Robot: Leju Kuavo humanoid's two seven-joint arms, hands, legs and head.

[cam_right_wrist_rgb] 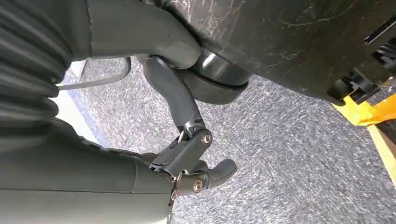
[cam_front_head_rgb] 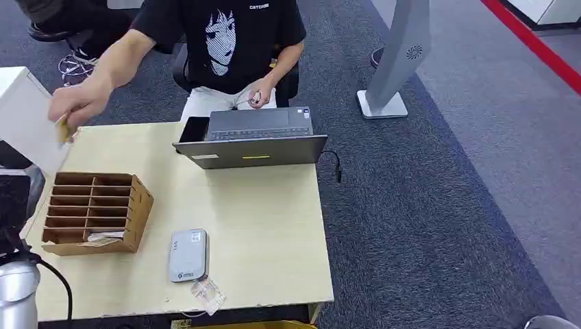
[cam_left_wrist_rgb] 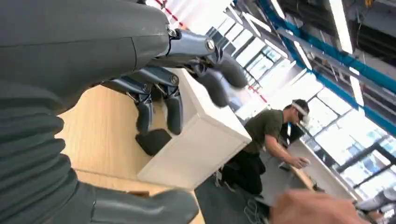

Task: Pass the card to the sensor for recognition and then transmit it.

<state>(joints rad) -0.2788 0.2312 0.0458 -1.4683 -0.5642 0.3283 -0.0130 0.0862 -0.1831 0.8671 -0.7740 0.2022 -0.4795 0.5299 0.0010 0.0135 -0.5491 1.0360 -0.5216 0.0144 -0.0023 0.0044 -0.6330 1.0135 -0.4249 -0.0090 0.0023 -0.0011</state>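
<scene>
The card (cam_front_head_rgb: 63,130) is not with the robot: a person's hand (cam_front_head_rgb: 81,103) pinches it at the far left corner of the table (cam_front_head_rgb: 274,226), beside a white box (cam_front_head_rgb: 27,120). As I judge it, the step in hand is the handover, so the left hand (cam_left_wrist_rgb: 187,88) has to meet that card. In the left wrist view this hand is empty, its fingers (cam_left_wrist_rgb: 173,112) apart and only loosely bent, hanging over the wooden tabletop close to the white box. To do it well, the hand should go up and forward to the card, take it by a free edge away from the person's fingertips, and close only once the card sits between thumb and fingers.

The right hand (cam_right_wrist_rgb: 196,163) hangs low at the robot's side above grey carpet, holding nothing; its fingers look loosely curled, though I cannot tell how tightly.

The grey sensor (cam_front_head_rgb: 188,256) lies flat on the table, nearer the robot than the card and off to the right of the left hand. Between the two stands a wooden sorting rack (cam_front_head_rgb: 96,212), which the hand must pass over or around on its way to the sensor. A crumpled clear wrapper (cam_front_head_rgb: 207,295) lies just beside the sensor's near edge. An open laptop (cam_front_head_rgb: 253,137) sits at the far side, in front of the seated person, well apart from the hand's likely path.
</scene>
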